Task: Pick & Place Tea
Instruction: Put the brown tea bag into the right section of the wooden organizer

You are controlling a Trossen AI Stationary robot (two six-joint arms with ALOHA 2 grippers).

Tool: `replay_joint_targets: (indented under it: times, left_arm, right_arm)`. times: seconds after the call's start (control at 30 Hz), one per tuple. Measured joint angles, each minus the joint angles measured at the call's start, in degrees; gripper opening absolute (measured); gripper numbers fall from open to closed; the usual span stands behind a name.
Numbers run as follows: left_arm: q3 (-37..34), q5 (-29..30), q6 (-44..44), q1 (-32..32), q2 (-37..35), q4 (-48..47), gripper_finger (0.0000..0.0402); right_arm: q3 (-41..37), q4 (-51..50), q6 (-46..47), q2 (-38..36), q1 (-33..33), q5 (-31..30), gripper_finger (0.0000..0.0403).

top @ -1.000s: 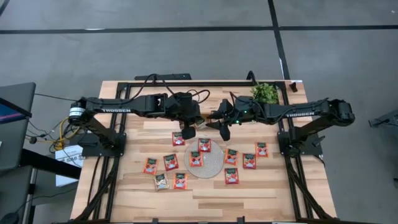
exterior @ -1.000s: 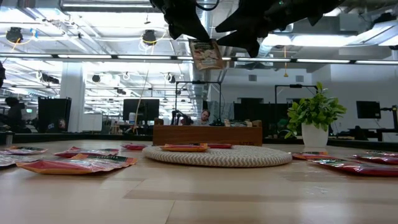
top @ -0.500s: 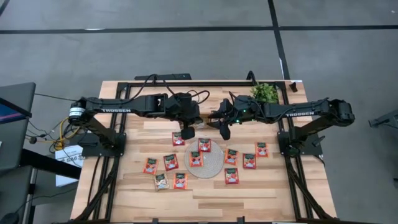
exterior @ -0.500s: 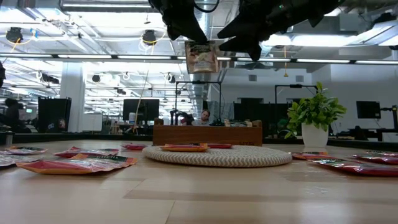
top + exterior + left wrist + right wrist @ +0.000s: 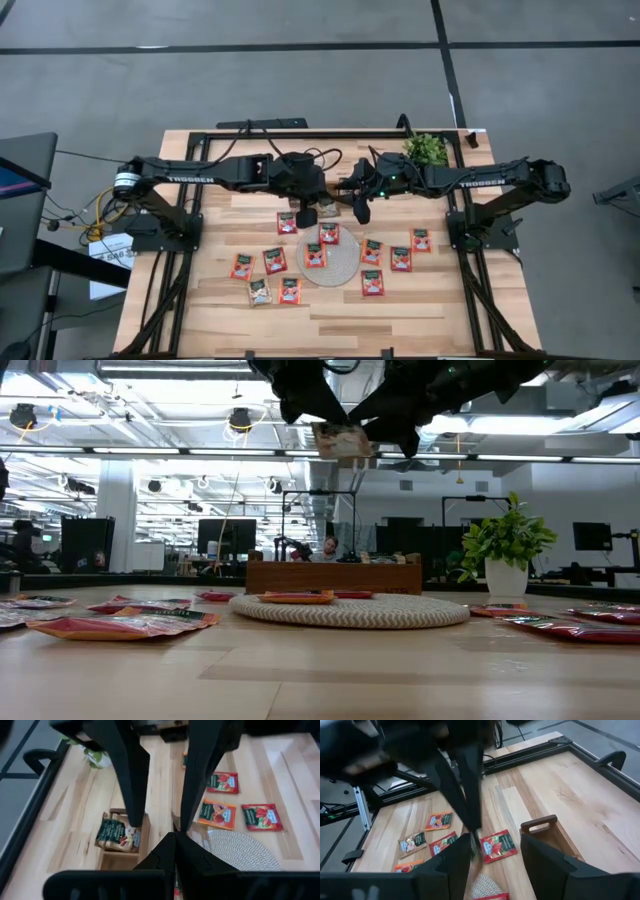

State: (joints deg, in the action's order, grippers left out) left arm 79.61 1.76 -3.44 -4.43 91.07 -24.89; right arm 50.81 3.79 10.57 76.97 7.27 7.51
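A pale tea sachet with a dark green band hangs high over the brown wooden tray, lying almost level. My left gripper is shut on it. My right gripper faces it from the table's right, open. Its two fingers stand on either side of the left gripper's tip, with a gap to it. Several red-orange sachets lie flat on the table, and two lie on the round mat. Pale sachets lie in a tray compartment. My left gripper pinches the sachet by one edge between its two fingers, which slant downward from the table's left. The sachet is lifted clear and sticks out from the fingertips toward the table's near side, nearly level.
A potted plant stands at the far right of the table. The mat lies in the table's middle, just nearer than the tray. Sachets are spread to the left and right of the mat. Bare wood lies along the near edge.
The sachet in my left gripper hung upright and face-on a second ago. It has since tipped up to lie almost level between the two grippers. Both arms have stayed about where they were.
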Motion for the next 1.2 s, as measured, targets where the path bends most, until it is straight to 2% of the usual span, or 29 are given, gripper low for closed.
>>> replay_joint_targets:
  times: [0.4, 0.8, 1.03, 1.2]
  left_arm:
    - [-0.02, 0.0, -0.11, 0.72, 2.4, 1.27, 0.0]
    - [-0.02, 1.16, -0.2, 0.71, 2.42, 1.03, 0.0]
    - [-0.02, 1.33, -0.2, 0.71, 2.42, 0.68, 0.0]
    - [-0.02, 1.57, 0.06, 0.71, 2.42, -4.43, 0.0]
  right_arm:
    - [-0.02, -3.86, 0.42, -0.02, 0.0, 0.0, 0.0134]
    - [-0.02, -5.53, 0.46, -0.02, 0.0, 0.04, 0.0168]
    - [-0.02, -5.64, 0.54, -0.02, 0.0, 1.53, 0.0165]
    - [-0.02, -10.53, 1.51, -0.02, -0.17, 2.51, 0.0166]
